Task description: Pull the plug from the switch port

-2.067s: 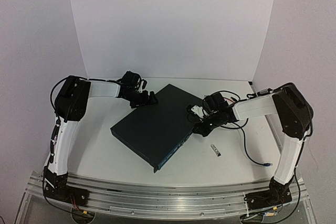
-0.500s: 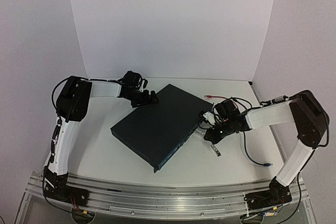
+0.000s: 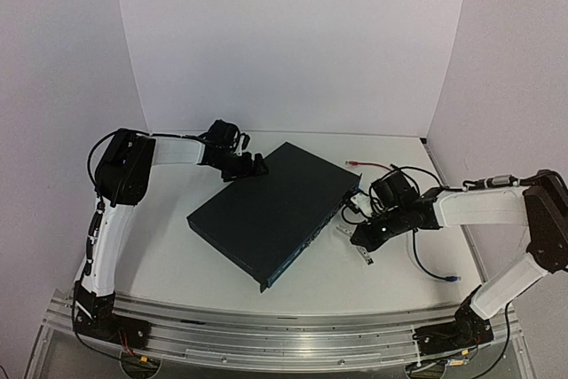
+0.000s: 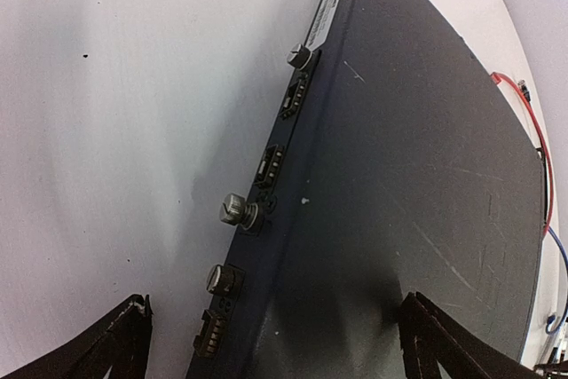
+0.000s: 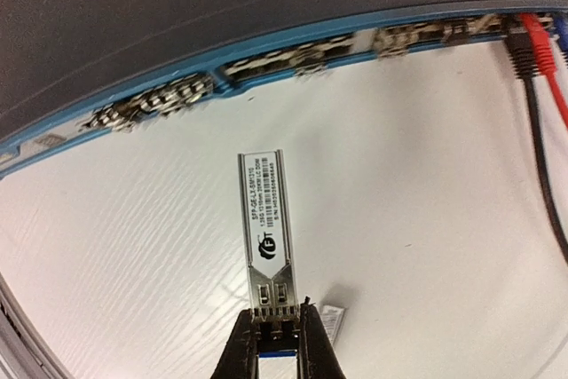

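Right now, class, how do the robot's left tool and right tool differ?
The left tool is open and empty; the right tool is shut on a small silver rectangular module. The left tool sits at the knobbed edge of the large flat dark blue-black metal switch; the right tool faces its blue socket row, clear of it. Both point at the switch.

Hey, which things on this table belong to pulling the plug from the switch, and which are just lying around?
Part of the job: the switch; the silver plug, clamped in the right gripper, clear of it.
Just lying about: a second small module on the table; the red cable; the blue-tipped cable.
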Motion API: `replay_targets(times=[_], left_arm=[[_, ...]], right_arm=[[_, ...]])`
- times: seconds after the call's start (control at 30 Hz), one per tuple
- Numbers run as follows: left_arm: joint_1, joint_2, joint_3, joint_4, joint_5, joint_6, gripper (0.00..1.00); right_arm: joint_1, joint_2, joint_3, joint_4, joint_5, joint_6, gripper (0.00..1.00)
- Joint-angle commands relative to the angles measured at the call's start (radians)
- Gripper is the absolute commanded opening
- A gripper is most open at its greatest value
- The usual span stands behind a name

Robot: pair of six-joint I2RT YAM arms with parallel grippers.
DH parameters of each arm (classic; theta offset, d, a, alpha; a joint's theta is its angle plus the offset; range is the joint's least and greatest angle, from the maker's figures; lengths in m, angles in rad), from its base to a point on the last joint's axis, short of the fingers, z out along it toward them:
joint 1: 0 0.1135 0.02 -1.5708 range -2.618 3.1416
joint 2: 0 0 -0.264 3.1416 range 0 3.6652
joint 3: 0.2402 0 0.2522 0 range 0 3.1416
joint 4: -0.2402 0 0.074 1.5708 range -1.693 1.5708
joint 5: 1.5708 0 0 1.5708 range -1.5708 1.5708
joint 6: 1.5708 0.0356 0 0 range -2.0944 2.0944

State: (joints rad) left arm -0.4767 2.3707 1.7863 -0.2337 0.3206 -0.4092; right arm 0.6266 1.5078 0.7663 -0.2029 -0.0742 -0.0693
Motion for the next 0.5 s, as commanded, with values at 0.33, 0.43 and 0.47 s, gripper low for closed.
replay_targets(times=[0.33,0.43,0.47], left_arm=[[0.005,0.048,-0.079,-0.090,0.012,0.005,0.97],[0.005,0.041,-0.083,-0.085,0.011,0.004,0.97],[0.004,0.039,-0.082,-0.085,0.010,0.004,0.97]], right_arm=[[0.105,0.069,-0.003,-0.046,0.023,0.057,0.39],[0.104,0.050,0.010,-0.045,0.062,0.057,0.52],[0.104,0.044,0.018,-0.044,0.083,0.060,0.60]])
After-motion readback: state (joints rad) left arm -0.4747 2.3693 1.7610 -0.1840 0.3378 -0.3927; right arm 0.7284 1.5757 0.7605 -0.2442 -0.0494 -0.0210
